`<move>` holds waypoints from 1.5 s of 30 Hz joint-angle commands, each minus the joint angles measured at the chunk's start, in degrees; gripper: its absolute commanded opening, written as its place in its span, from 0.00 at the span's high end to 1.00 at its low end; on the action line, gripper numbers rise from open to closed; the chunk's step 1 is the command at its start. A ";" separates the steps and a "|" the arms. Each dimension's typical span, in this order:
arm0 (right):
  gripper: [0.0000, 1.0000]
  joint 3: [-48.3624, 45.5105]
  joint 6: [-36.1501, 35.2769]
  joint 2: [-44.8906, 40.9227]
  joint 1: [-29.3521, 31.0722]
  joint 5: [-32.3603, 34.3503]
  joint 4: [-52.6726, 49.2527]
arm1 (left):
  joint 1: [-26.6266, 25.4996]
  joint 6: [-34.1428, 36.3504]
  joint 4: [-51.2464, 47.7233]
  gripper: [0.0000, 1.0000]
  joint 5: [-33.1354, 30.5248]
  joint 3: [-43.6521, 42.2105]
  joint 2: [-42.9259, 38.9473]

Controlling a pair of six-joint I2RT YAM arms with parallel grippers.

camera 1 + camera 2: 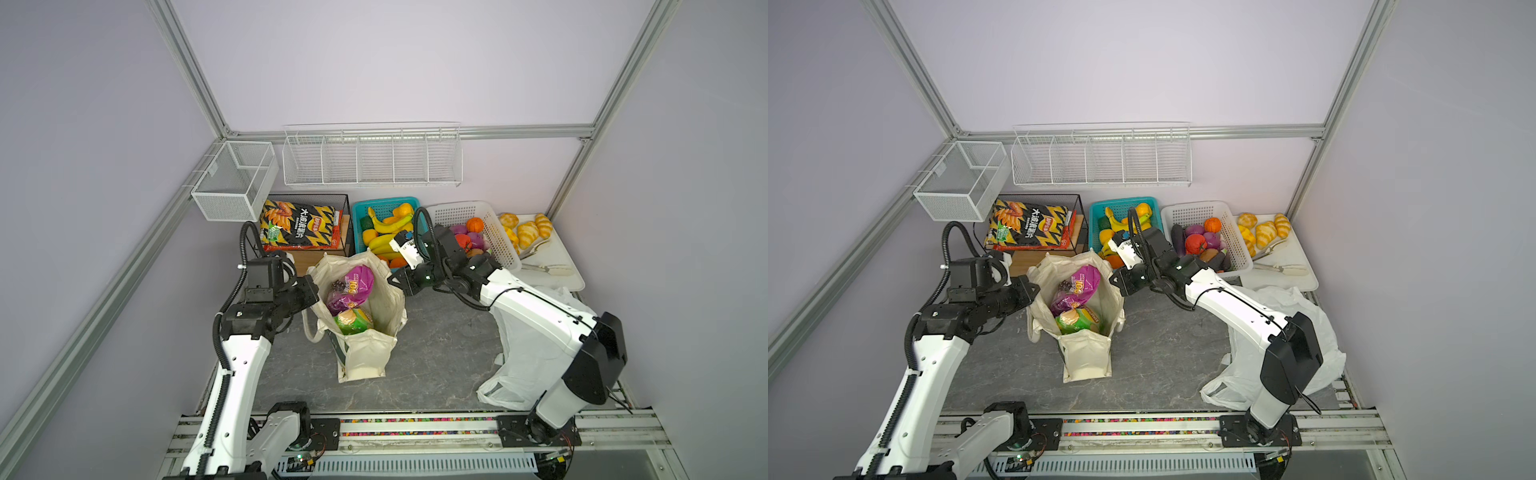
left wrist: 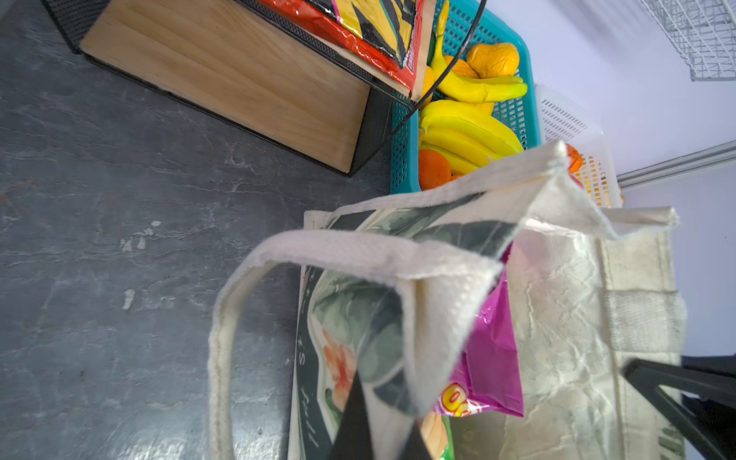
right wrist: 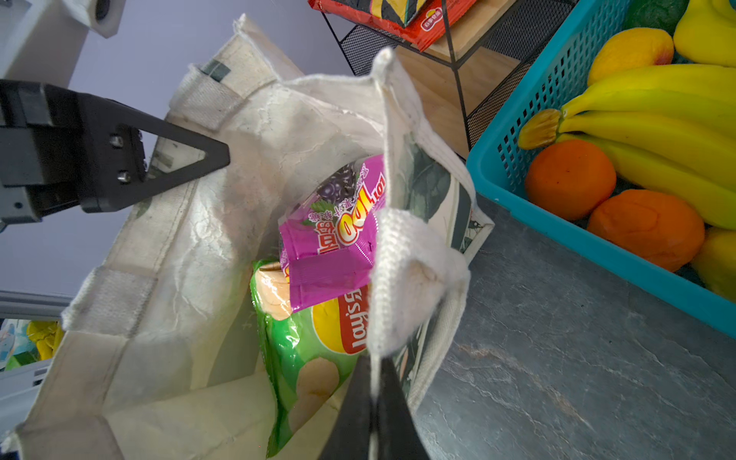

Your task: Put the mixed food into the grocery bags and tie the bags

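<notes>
Starting at 9 o'clock of the grey stone-patterned tabletop (image 1: pixel 440 345), we see the left gripper (image 1: pixel 311 291) with its two black fingers pressed together on the 9 o'clock rim of the cream canvas tote bag with green leaf print (image 1: pixel 370 357). The left wrist view shows the canvas pinched between them. The tote stands upright near the middle of the table and its mouth is wide open. Inside it we see the shiny purple snack packet (image 1: pixel 357 284) toward 12 o'clock and the green Lay's chip packet (image 1: pixel 353 322) toward 6 o'clock; the purple one lies partly over the green one. At 2 o'clock of the tote, the right gripper (image 1: pixel 395 281) is also closed, pinching the pale woven handle (image 3: pixel 402 275) of the tote. At 1 o'clock of the table, the white plastic lattice basket (image 1: pixel 1235 245) holds the red toy tomato (image 1: pixel 1195 244) and the purple toy onion (image 1: pixel 1193 230), well apart from the tote. At 4 o'clock, the thin crinkly white plastic bag (image 1: pixel 528 361) lies on the table, partly under the right arm.
</notes>
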 commanded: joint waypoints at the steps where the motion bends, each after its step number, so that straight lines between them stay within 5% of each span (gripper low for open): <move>1: 0.93 3.46 -0.22 1.88 -0.14 0.90 2.18 | 0.58 0.81 8.01 1.00 3.11 -0.42 1.48; 16: 0.92 2.80 -1.10 -0.58 -0.14 0.46 0.82 | 0.52 3.50 8.56 1.00 10.70 -0.24 -0.20; 24: 0.91 0.88 2.15 -1.12 2.28 -2.88 3.93 | 0.57 9.32 1.46 1.00 -2.10 5.48 1.47; 32: 0.91 4.67 4.36 3.09 3.47 -3.52 5.72 | 0.52 8.07 6.15 1.00 -0.41 6.56 6.44; 45: 0.88 9.35 6.35 9.50 6.02 -6.83 6.98 | 0.85 12.01 3.59 1.00 -13.85 10.59 10.23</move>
